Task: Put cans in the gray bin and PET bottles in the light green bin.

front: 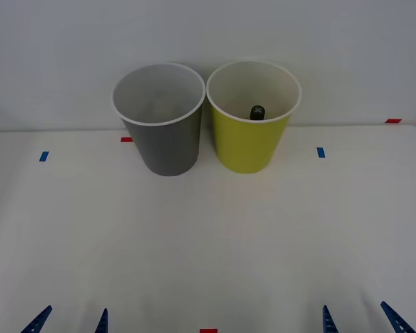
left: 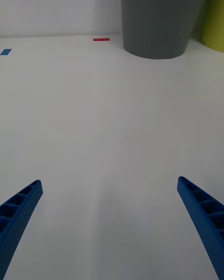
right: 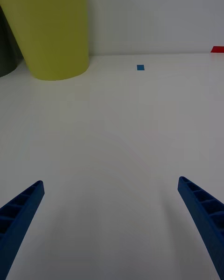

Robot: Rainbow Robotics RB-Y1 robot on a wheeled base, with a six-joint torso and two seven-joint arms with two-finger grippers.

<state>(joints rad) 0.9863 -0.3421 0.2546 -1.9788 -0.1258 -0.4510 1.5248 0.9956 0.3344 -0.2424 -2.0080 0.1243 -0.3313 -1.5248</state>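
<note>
We find both bins upright at the far side of the white table [front: 208,243], standing side by side against the wall. The gray bin [front: 161,121] is on the left, and what we can see of its pale inside looks empty. The light green bin [front: 252,128] is on the right, their rims nearly touching. Inside the green bin, a black screw cap [front: 257,112] shows just above the near rim. We take this to be the PET bottle, already in its proper bin; its body is hidden by the wall.

The left gripper [front: 69,320] sits at the near edge of the table on the left, fingers spread wide with nothing between them. The right gripper [front: 360,319] mirrors it on the right, likewise spread and holding nothing. Both are well apart from the bins.

No can is visible on the table, only small blue and red tape marks [front: 321,152].

Risks as we judge them:
- The bins are tall and tapered to a narrow base, so a sideways brush from an arm could tip one.
- They stand so close that toppling one could knock the other and spill the bottle.
- If a can does remain, a drop aimed near the shared rims could land in the wrong bin.
</note>
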